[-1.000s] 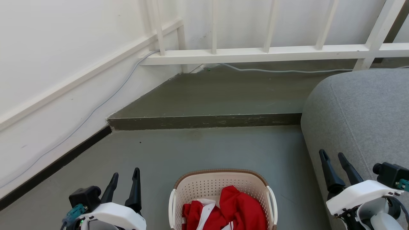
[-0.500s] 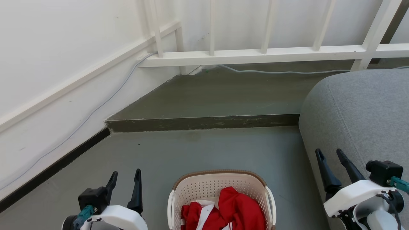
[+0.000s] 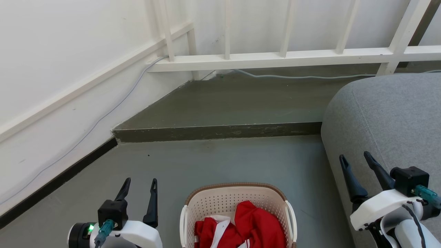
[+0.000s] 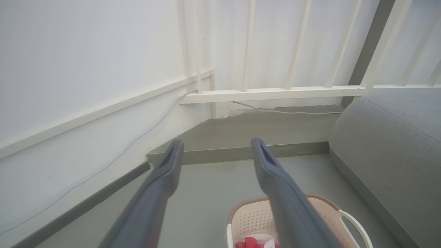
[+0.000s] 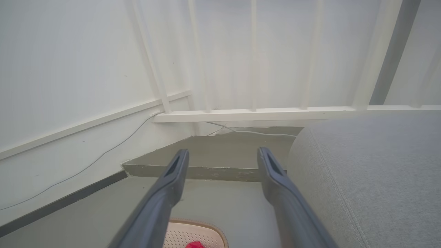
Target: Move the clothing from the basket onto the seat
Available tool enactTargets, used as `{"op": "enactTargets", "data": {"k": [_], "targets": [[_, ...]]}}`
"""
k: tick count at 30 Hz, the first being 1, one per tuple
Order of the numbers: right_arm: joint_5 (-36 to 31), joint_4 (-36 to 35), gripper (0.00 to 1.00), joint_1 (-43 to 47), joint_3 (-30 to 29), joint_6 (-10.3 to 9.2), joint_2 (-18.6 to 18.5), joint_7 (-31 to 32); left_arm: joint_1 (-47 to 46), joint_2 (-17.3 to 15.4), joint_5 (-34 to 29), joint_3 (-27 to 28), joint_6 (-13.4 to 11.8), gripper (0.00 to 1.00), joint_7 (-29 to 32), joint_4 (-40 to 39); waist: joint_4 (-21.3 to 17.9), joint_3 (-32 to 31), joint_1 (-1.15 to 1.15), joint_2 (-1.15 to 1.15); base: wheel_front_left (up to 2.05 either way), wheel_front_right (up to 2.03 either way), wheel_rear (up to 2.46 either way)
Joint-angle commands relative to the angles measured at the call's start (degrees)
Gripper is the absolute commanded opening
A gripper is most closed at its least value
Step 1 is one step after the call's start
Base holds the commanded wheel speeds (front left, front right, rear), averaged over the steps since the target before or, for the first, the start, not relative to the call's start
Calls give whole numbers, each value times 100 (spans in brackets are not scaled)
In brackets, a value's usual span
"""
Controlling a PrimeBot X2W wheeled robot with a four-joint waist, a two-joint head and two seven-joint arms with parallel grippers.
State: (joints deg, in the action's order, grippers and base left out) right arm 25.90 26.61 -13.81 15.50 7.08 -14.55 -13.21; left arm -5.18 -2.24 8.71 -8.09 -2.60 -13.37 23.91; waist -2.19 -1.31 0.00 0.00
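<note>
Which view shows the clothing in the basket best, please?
The head view: red-and-white clothing lies heaped in the basket. The left wrist view catches a small patch, the right wrist view a red sliver.

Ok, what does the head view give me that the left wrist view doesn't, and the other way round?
Head view adds: the right gripper, open, in front of the seat; the left gripper with its white housing; most of the red clothing heaped in the basket. Left wrist view adds: a look along the left gripper's fingers, spread wide, with the floor and the step between them. Shared: basket, some clothing, seat, white railing, cable.
</note>
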Motion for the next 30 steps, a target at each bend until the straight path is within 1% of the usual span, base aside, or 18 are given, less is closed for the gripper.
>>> {"op": "enactTargets", "data": {"k": [1,5,13,30], "targets": [[-168,-82,100,-213,96,40,-122,-118,-306,-60,-169,145,-87,100,-101,-142,-1,2,0,0,0,0,0],[-369,-23,100,-227,10,41,-115,-179,-307,-64,-327,162,-216,100,-163,-158,-5,10,0,0,0,0,0],[-457,71,100,-191,-326,41,-23,-179,-256,-64,-113,293,-349,100,-163,-155,2,24,0,0,0,0,0],[-498,32,100,-206,-362,41,16,-179,-245,-64,-90,252,-343,100,-163,-156,-18,80,0,0,0,0,0]]}}
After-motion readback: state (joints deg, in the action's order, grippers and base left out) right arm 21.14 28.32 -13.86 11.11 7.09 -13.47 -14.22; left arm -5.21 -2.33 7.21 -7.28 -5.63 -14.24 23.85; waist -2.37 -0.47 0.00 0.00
